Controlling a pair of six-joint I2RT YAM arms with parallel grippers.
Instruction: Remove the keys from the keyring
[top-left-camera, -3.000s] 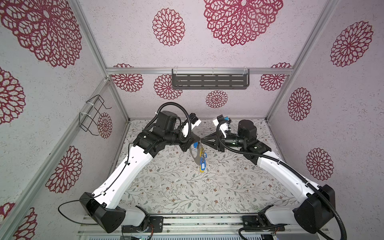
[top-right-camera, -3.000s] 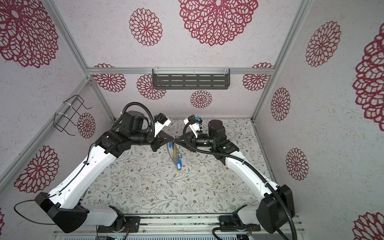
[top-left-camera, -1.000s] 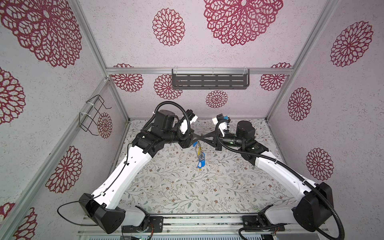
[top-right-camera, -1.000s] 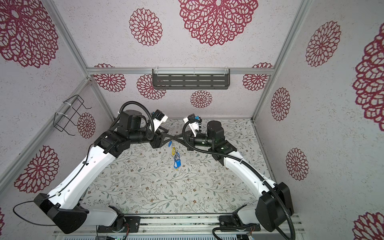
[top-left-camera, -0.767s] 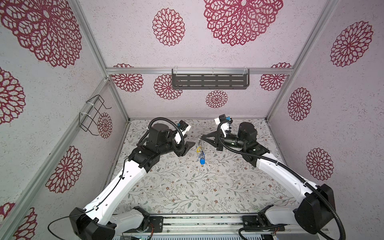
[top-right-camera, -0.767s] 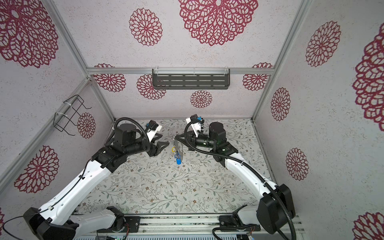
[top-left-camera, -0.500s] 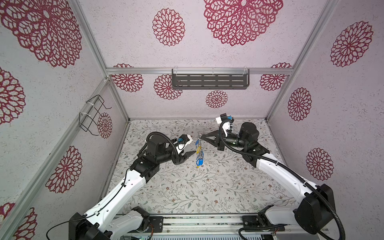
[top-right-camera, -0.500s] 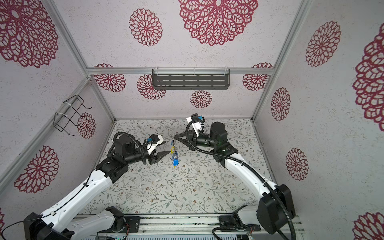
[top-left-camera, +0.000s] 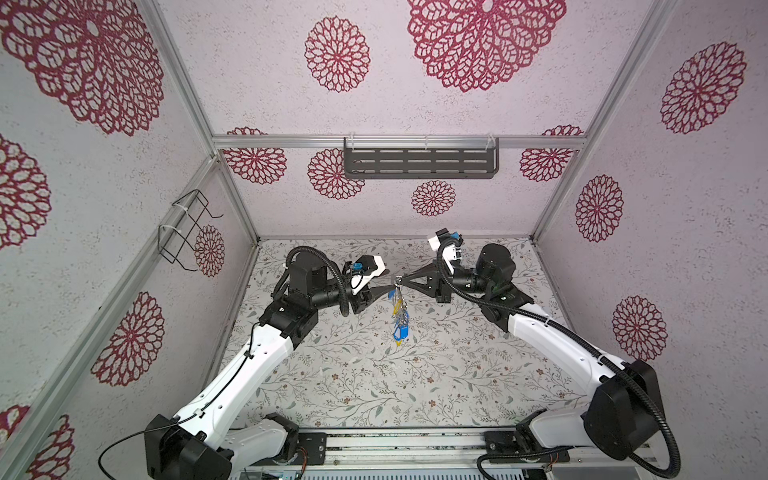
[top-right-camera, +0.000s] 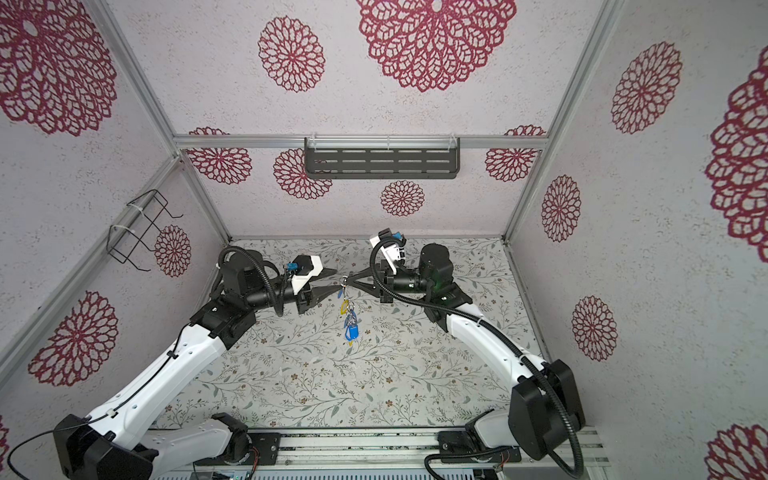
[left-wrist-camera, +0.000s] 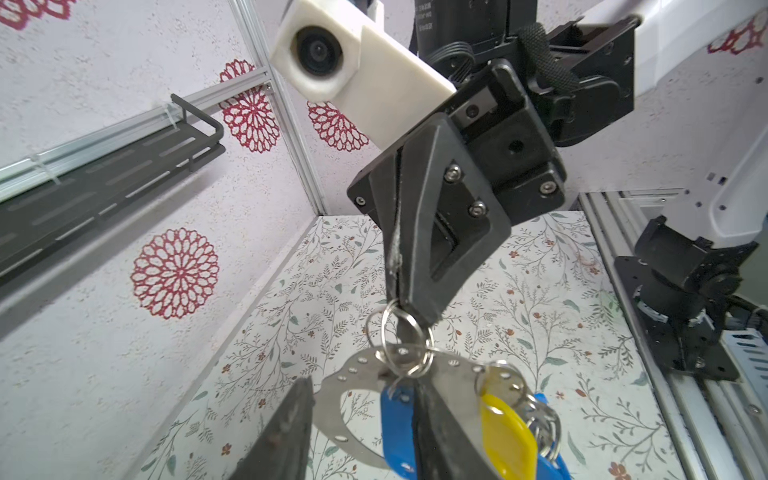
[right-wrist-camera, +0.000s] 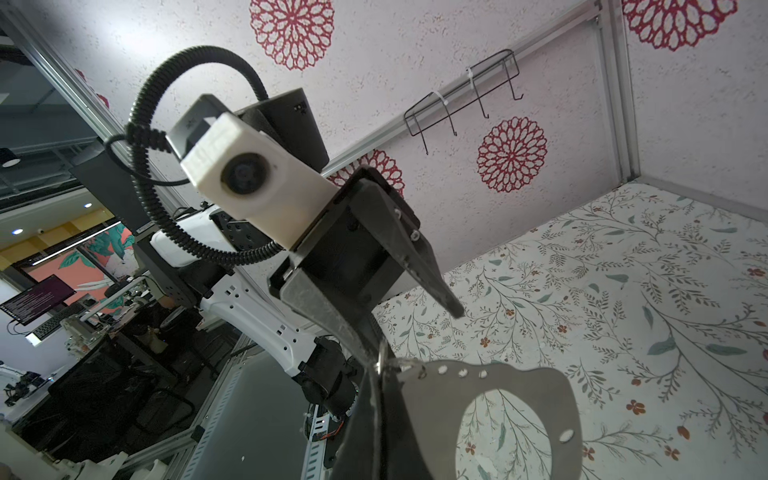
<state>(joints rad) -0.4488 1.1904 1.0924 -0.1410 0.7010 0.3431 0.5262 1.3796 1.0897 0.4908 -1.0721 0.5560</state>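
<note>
Right gripper clenched on keyring, mid-frame — left gripper agape astride blue key; next you close, pull 1 free.

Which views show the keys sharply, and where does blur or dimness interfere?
In both top views, even light, but the keys are tiny; in the left wrist view, keys sharp, left gripper's fingers blurred at the edge; in the right wrist view, keyring soft, room behind dim.

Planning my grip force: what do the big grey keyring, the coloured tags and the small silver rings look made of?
The keyring: flat sheet metal, matte grey, thin edge, punched holes. The blue tag and yellow tag: likely moulded plastic, smooth, soft glare. The silver rings: bright coiled wire, probably steel.
</note>
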